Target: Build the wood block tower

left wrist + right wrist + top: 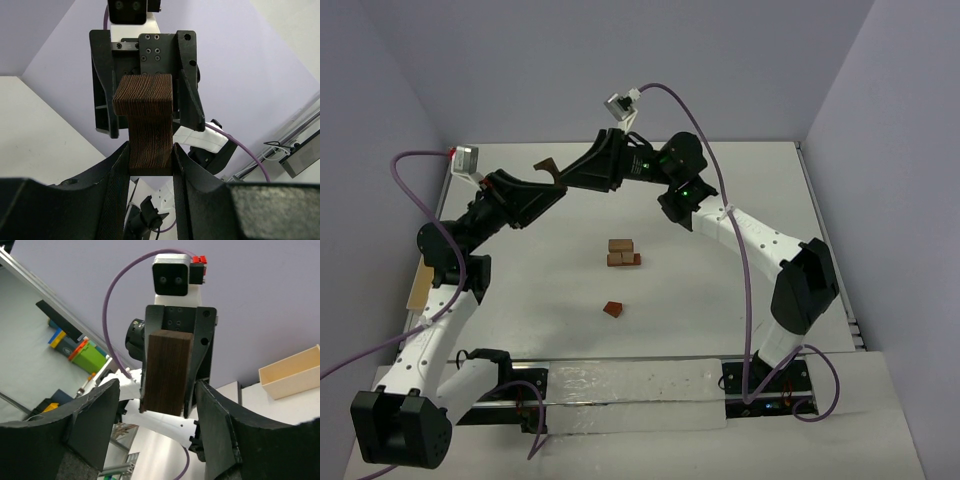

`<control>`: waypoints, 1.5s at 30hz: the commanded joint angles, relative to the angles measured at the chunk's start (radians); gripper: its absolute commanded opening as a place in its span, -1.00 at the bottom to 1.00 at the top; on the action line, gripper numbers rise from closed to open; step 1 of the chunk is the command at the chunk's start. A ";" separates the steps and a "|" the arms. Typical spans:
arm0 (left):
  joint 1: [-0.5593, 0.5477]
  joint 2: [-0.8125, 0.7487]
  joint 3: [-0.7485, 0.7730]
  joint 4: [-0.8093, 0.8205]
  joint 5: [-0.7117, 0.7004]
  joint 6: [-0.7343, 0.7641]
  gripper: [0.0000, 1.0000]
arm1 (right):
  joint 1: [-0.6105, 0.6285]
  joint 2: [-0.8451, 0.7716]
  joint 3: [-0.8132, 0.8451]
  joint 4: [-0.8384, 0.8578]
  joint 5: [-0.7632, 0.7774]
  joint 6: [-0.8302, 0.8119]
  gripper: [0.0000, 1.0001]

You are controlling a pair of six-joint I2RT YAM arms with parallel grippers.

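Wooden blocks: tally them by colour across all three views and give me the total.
Dark brown: 1, the dark block held in the left gripper
Reddish-brown: 2, the lone wedge and what looks like a small piece at the cluster's right edge
Tan: 3, as far as the top view shows, in the cluster
Total: 6

High rear overview — wrist views close, face to face across one block (pixel 147 125)
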 commanded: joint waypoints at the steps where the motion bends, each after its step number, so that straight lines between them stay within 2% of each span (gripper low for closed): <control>1: -0.003 -0.014 0.005 0.017 -0.012 0.016 -1.00 | 0.018 0.000 0.054 0.039 0.001 -0.017 0.16; 2: -0.003 -0.014 0.005 0.015 -0.012 0.016 -1.00 | 0.018 0.000 0.054 0.039 0.001 -0.017 0.15; 7: -0.003 -0.014 -0.001 0.006 -0.015 0.024 -1.00 | 0.022 -0.003 0.051 0.039 -0.004 -0.025 -0.18; 18: -0.003 -0.014 0.003 -0.038 -0.020 0.039 -1.00 | 0.043 0.000 0.079 -0.060 -0.007 -0.106 -0.20; 22: -0.003 -0.020 -0.005 -0.053 -0.023 0.042 -1.00 | 0.047 -0.006 0.086 -0.110 -0.004 -0.157 -0.44; 24: -0.003 -0.022 -0.007 -0.066 -0.021 0.047 -0.86 | 0.048 -0.008 0.086 -0.132 -0.006 -0.171 -0.66; 25: -0.003 -0.026 -0.009 -0.074 -0.023 0.048 -0.72 | 0.047 -0.010 0.089 -0.140 -0.006 -0.185 -0.81; 27: -0.003 -0.028 -0.008 -0.083 -0.018 0.056 -0.12 | 0.046 -0.014 0.090 -0.161 -0.007 -0.203 -0.94; 29: -0.003 -0.032 -0.005 -0.104 -0.001 0.075 0.65 | 0.041 -0.021 0.090 -0.183 -0.010 -0.230 -1.00; 30: -0.003 -0.034 -0.002 -0.115 0.008 0.086 0.98 | 0.036 -0.025 0.089 -0.194 -0.012 -0.242 -1.00; 34: -0.003 -0.046 -0.001 -0.164 0.044 0.128 0.98 | 0.003 -0.047 0.064 -0.215 -0.019 -0.269 -1.00; 39: 0.001 -0.069 -0.011 -0.239 0.161 0.188 0.98 | -0.078 -0.097 0.016 -0.257 -0.039 -0.322 -1.00; 43: 0.041 -0.120 -0.032 -0.285 0.279 0.233 0.99 | -0.191 -0.141 -0.041 -0.338 -0.068 -0.447 -1.00; 45: 0.064 -0.131 -0.014 -0.365 0.342 0.271 0.98 | -0.248 -0.165 -0.056 -0.411 -0.079 -0.527 -1.00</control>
